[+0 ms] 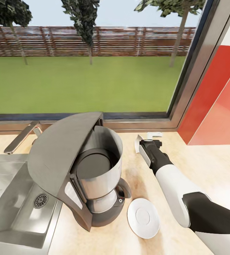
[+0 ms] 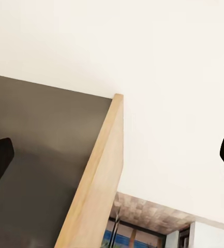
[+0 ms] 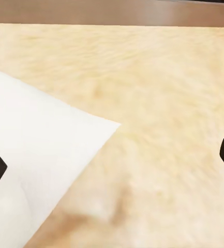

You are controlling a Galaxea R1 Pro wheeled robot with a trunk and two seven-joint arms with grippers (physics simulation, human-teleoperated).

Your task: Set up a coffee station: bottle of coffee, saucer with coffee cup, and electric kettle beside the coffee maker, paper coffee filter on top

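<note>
I'm hovering the right claw point(image 1: 145, 142), jaws spread, over the counter point(image 1: 207, 166) right of the coffee maker point(image 1: 90, 170); white paper filter point(image 3: 39, 155) tilted up off the counter against one finger, saucer point(image 1: 143, 217) nearer me.

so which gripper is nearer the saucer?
Right. The right gripper hovers over the countertop just beyond the saucer. The left gripper faces a ceiling and wooden panel elsewhere.
</note>
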